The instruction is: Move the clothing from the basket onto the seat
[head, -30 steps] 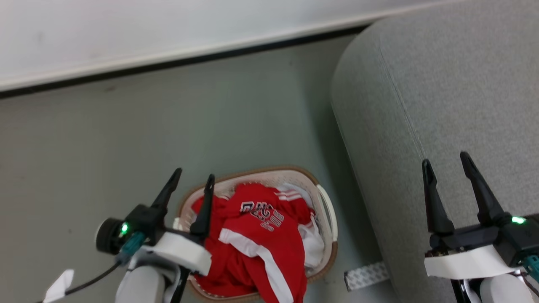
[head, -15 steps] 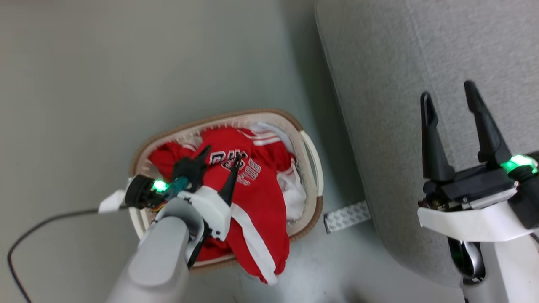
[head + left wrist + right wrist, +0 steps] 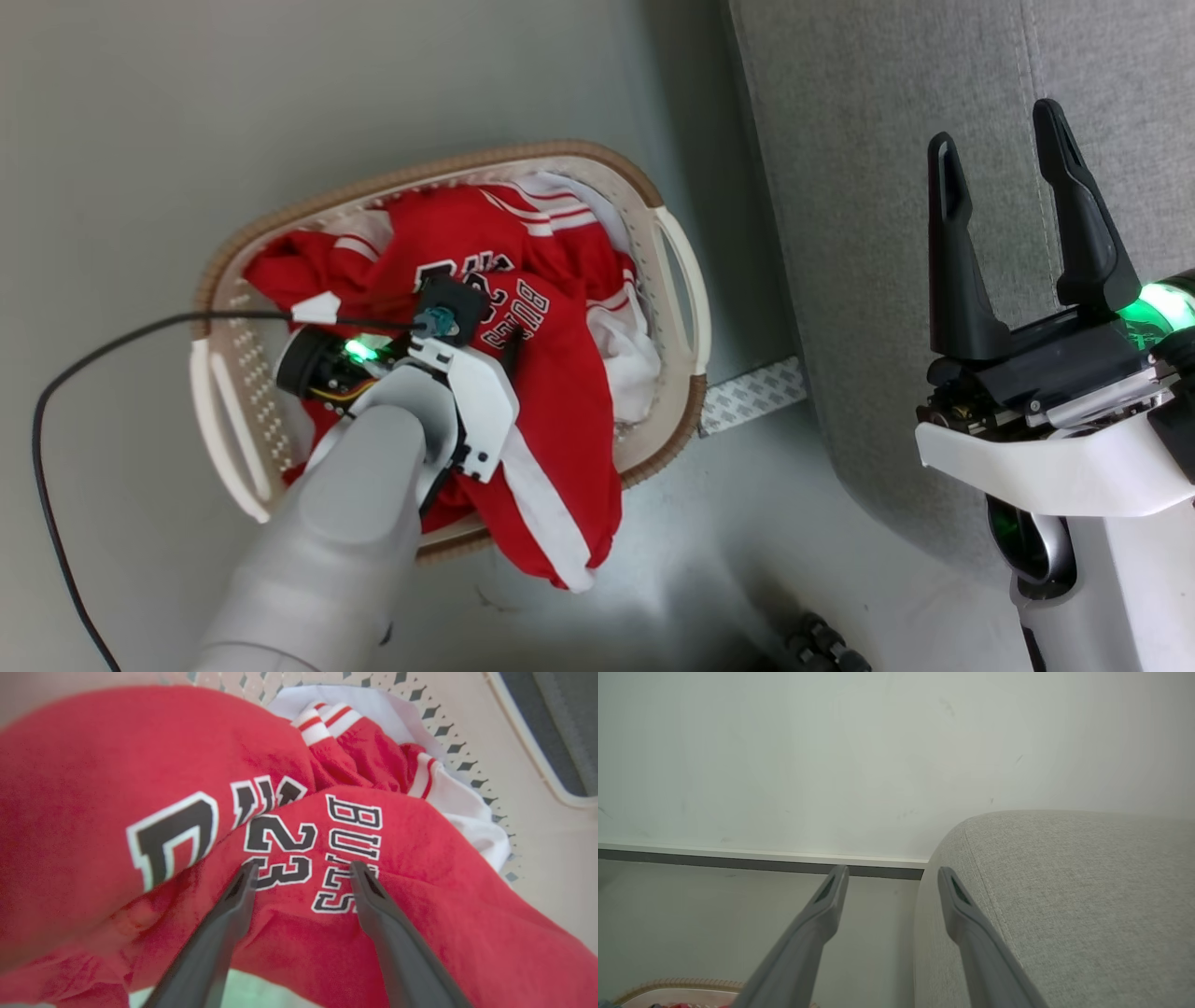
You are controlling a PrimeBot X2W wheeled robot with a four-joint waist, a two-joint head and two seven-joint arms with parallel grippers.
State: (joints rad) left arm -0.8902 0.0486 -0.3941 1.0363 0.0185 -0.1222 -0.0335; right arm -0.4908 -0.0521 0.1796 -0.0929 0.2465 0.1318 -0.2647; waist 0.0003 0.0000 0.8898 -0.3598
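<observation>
The red jersey (image 3: 472,938) carries "BULLS" and the number "23" in black block characters edged in white. Larger characters of the same style on a neighbouring fold are creased and unreadable.

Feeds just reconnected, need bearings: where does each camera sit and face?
Head view: from the head, down at basket, jersey, sofa; left forearm, right gripper show.
Left wrist view: that wrist, along the open left gripper onto the jersey.
Right wrist view: that wrist, past the open right gripper toward wall and sofa.
Head and left wrist share the jersey lettering.
</observation>
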